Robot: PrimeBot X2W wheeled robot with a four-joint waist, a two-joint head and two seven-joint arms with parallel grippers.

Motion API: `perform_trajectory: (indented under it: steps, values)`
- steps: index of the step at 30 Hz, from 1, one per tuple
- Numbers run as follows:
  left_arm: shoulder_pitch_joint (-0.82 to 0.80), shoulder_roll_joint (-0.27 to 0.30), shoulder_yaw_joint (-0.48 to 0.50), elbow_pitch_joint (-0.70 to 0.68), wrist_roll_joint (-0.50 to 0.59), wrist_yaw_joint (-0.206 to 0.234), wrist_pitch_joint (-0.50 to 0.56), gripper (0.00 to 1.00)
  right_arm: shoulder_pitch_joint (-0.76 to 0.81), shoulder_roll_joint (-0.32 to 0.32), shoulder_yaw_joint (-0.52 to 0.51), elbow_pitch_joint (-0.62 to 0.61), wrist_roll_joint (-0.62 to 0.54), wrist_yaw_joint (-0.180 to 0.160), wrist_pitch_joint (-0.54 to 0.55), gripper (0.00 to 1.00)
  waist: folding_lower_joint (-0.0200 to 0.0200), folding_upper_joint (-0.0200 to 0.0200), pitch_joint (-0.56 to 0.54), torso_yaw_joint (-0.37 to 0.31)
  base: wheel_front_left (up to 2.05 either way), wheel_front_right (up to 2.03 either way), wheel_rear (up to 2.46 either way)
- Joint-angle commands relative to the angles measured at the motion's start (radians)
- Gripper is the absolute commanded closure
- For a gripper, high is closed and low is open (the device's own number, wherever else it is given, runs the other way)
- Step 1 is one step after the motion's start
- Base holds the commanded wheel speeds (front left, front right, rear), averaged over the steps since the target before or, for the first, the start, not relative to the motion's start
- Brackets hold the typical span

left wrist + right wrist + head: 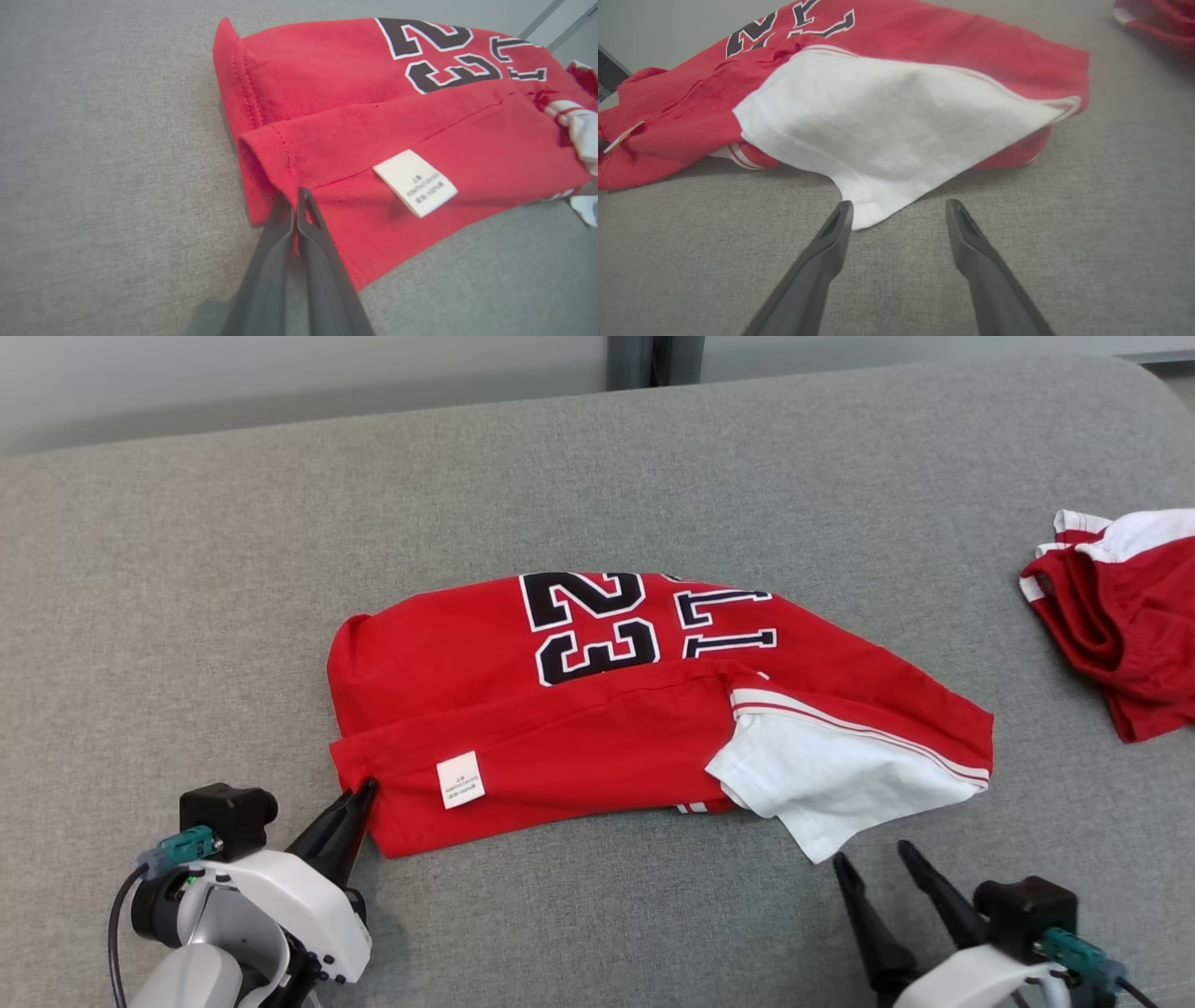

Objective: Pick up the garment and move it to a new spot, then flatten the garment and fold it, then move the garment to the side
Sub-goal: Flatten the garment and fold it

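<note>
A red garment [579, 728] with a dark "23" print, a white sleeve [822, 775] and a small white label [460, 779] lies folded over on the grey fabric surface. My left gripper [364, 791] is shut on the garment's near-left hem corner; in the left wrist view the gripper [293, 196] pinches the red edge [280, 154]. My right gripper [878, 859] stands open just below the white sleeve's tip; in the right wrist view its fingertips [845, 210] flank the sleeve corner [864, 214] without holding it.
A second red-and-white garment [1120, 616] lies bunched at the right edge of the grey surface [187, 569]. The surface's far edge meets a pale wall with a dark post [653, 359] behind it.
</note>
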Motion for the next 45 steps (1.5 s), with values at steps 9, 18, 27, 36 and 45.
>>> perform_trajectory:
  steps: [9,18,27,36,45]
  values:
    - [-0.04,0.011,-0.007,-0.025,0.013,0.002,0.001,1.0,-0.164,-0.003,0.078,0.24,0.047,0.0,-0.06,0.57,0.0,-0.0001,0.041,0.014,0.0,0.0,0.0]
    - [-0.042,0.025,0.0,-0.086,0.028,0.019,-0.031,1.0,-0.197,-0.004,0.077,0.265,0.066,0.0,-0.135,1.0,0.0,-0.0001,0.039,0.018,0.0,0.0,0.0]
    - [-0.046,0.095,0.04,-0.265,0.05,0.068,0.007,1.0,-0.207,-0.009,0.01,0.011,0.053,0.0,-0.121,1.0,0.0,-0.0001,0.013,0.006,0.0,0.0,0.0]
    - [-0.078,0.163,0.134,-0.501,0.079,0.15,0.021,1.0,-0.3,-0.067,-0.121,-0.25,0.129,0.0,-0.049,1.0,0.0,-0.0001,-0.027,0.005,0.0,0.0,0.0]
    - [-0.202,0.17,0.245,-0.662,0.103,0.215,-0.045,1.0,-0.481,-0.111,-0.193,-0.393,0.127,0.0,-0.014,1.0,0.0,-0.0001,-0.063,0.017,0.0,0.0,0.0]
